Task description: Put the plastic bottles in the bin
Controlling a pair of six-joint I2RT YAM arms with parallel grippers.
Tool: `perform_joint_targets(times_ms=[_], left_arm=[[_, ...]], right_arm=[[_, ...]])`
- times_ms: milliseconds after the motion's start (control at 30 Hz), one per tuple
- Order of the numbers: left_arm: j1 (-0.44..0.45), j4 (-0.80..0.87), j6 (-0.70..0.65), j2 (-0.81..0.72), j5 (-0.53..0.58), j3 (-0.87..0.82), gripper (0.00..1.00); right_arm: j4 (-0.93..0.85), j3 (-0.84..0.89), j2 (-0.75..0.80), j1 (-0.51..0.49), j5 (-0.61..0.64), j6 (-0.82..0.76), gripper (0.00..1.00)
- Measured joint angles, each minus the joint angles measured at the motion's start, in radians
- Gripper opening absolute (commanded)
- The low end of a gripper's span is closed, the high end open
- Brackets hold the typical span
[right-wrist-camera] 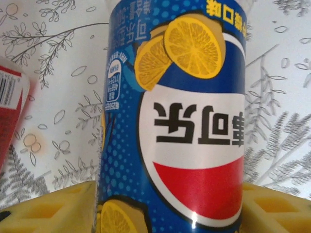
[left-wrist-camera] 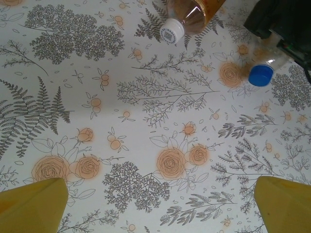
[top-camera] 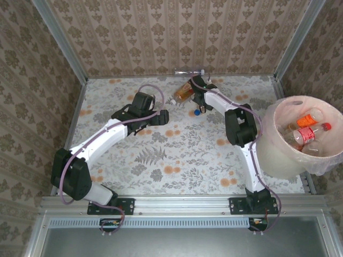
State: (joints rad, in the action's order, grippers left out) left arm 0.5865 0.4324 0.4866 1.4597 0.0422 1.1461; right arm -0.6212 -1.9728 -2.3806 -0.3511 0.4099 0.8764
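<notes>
Right wrist view: the blue-labelled clear plastic bottle (right-wrist-camera: 180, 121) lies on the floral-print table (right-wrist-camera: 58, 73), the right gripper (right-wrist-camera: 170, 213) closing on its label, yellow pads (right-wrist-camera: 48, 211) at both sides. Probably light, slick, crushable; mid-body hold suits. Cap cut off, contents unclear. Left gripper (left-wrist-camera: 160, 194) gapes empty. Pinkish round bin (top-camera: 276, 155) well apart.

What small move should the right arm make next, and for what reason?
Probably it should close the right gripper firmly on the blue-labelled bottle before any lift. The bottle sits between the yellow fingers, which stand close at both its sides, but a firm grip cannot be confirmed. Lifting towards the bin too early might let it slip.
</notes>
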Motion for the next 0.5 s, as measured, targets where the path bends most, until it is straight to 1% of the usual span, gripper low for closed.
perform_joint_targets(times_ms=[167,300,400,500], left_arm=[[0.000,-0.001,0.000,0.000,-0.008,0.000,1.00],[0.000,-0.012,0.000,0.000,-0.039,0.000,1.00],[0.000,-0.029,-0.001,0.000,-0.082,0.000,1.00],[0.000,-0.051,-0.001,0.000,-0.126,0.000,1.00]], right_arm=[[0.161,0.259,0.197,0.000,-0.056,-0.077,0.56],[0.290,0.447,0.400,0.000,-0.141,-0.177,0.57],[0.383,0.560,0.553,0.000,-0.213,-0.251,0.54],[0.440,0.637,0.687,0.000,-0.280,-0.312,0.54]])
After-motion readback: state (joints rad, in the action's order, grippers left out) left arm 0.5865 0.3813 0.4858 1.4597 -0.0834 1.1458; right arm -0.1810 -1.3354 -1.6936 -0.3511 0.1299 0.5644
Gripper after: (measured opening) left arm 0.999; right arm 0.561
